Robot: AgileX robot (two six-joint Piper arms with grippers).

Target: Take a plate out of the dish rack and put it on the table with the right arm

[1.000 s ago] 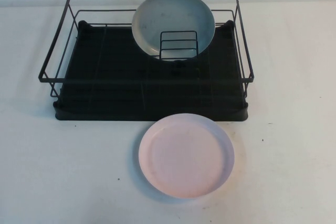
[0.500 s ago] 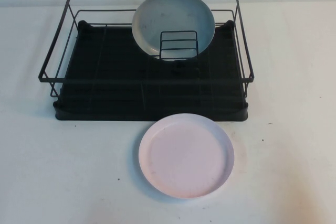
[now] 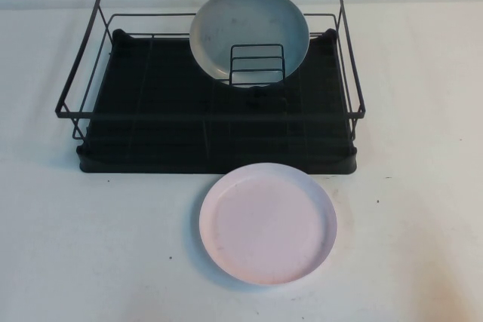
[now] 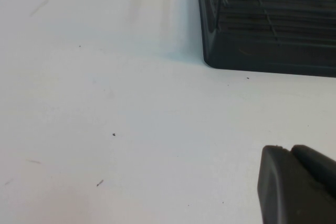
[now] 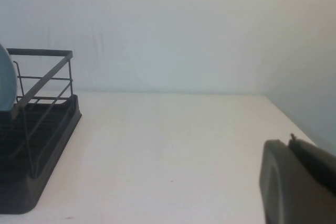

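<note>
The pale pink plate (image 3: 268,224) lies flat on the white table (image 3: 423,246), just in front of the black dish rack (image 3: 83,73). Neither arm shows in the high view. My left gripper (image 4: 289,149) is shut and empty, low over bare table (image 4: 105,103) near the rack's tray corner (image 4: 231,51). My right gripper (image 5: 290,141) is shut and empty, over the table (image 5: 173,140) off the rack's end (image 5: 42,140). The pink plate is out of both wrist views.
A grey-blue plate (image 3: 226,24) stands on edge in the rack, leaning at the small wire divider (image 3: 256,65); its edge shows in the right wrist view (image 5: 5,85). A pale wall (image 5: 168,24) rises behind the table.
</note>
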